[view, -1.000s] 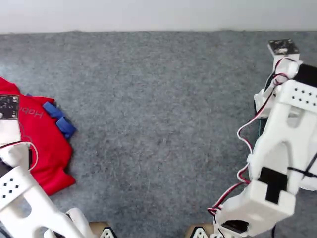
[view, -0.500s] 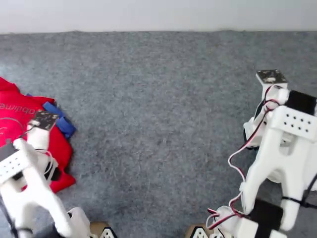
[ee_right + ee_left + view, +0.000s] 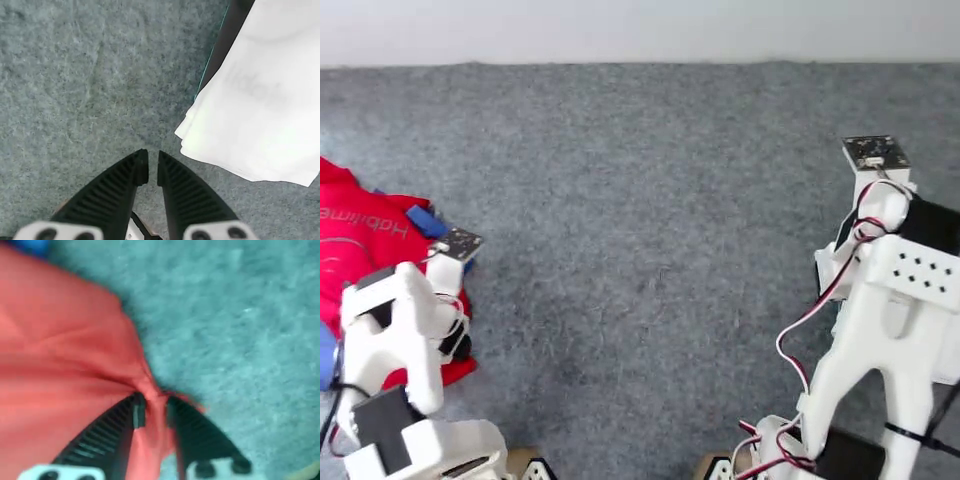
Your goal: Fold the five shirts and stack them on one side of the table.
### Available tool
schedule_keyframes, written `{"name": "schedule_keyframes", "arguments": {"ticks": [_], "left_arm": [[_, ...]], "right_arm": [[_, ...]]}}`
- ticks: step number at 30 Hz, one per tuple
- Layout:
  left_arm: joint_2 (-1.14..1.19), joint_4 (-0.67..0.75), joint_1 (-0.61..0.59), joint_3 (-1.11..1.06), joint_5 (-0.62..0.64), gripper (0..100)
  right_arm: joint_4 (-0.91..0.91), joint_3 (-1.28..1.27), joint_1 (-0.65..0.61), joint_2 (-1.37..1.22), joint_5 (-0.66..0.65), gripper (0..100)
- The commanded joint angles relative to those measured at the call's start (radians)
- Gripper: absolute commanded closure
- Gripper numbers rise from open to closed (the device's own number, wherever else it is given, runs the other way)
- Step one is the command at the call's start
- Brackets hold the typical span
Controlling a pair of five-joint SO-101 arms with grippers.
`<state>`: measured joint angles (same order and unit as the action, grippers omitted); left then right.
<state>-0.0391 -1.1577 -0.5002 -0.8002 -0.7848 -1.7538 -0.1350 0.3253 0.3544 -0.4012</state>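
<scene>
A red shirt [image 3: 365, 250] lies crumpled at the table's left edge, with a blue shirt [image 3: 428, 222] poking out beneath it. My left gripper [image 3: 151, 405] is shut on the red shirt's [image 3: 60, 360] edge, pinching a fold of cloth between its fingers; in the high view that arm [image 3: 405, 320] stands over the shirt's near corner. A folded white shirt [image 3: 260, 95] lies on darker folded shirts at the right side of the table. My right gripper [image 3: 148, 167] hangs shut and empty over the grey mat beside that stack.
Grey felt mat [image 3: 650, 230] covers the table, wide and bare in the middle. The right arm [image 3: 890, 300] stands tall at the right edge. A white wall runs along the far edge.
The left arm swung toward the near corner of the red shirt and closed on its edge. The right arm drew back from the far right.
</scene>
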Motion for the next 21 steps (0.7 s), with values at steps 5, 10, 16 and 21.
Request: {"name": "schedule_keyframes", "arguments": {"ticks": [5,10,16,21], "left_arm": [[-0.17,-0.063,0.107,0.232,0.175,99],[-0.244,-0.075,0.221,0.44,0.365,99],[-0.249,-0.083,0.41,0.63,0.474,99],[-0.247,-0.083,0.605,0.771,0.528,99]], "right_arm": [[-0.042,0.005,-0.005,0.07,0.011,95.2],[-0.042,0.005,-0.005,0.079,0.011,95.2],[-0.042,0.003,-0.005,0.079,0.011,95.2],[-0.044,-0.037,-0.005,0.081,0.011,95.2]]}}
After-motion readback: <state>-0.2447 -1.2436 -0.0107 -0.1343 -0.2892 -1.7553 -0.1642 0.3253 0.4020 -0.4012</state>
